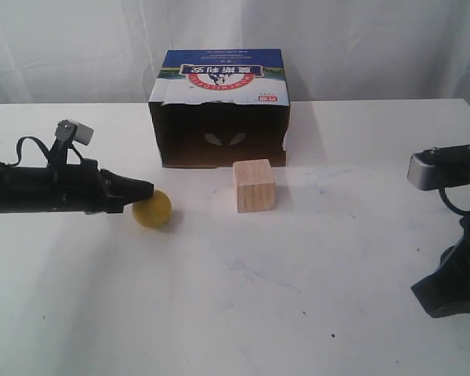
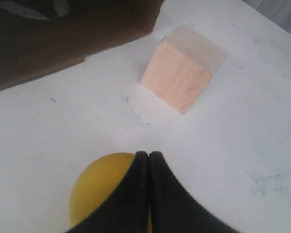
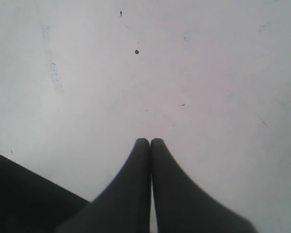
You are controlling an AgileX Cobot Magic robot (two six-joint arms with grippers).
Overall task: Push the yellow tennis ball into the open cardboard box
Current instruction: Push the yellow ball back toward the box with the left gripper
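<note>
Right gripper (image 1: 427, 294) idles at 4 o'clock, left gripper (image 1: 147, 189) at 9 touching ball (image 1: 152, 208), box (image 1: 219, 74) at 12, cube (image 1: 254, 186) central; left wrist: clenched tips on ball, a push aimed at the cube ahead would miss the box; right wrist: tips clenched, empty.

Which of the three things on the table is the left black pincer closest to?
The yellow tennis ball: the shut left pincer appears to touch it, whereas the wooden cube and the cardboard box sit clear of it.
</note>
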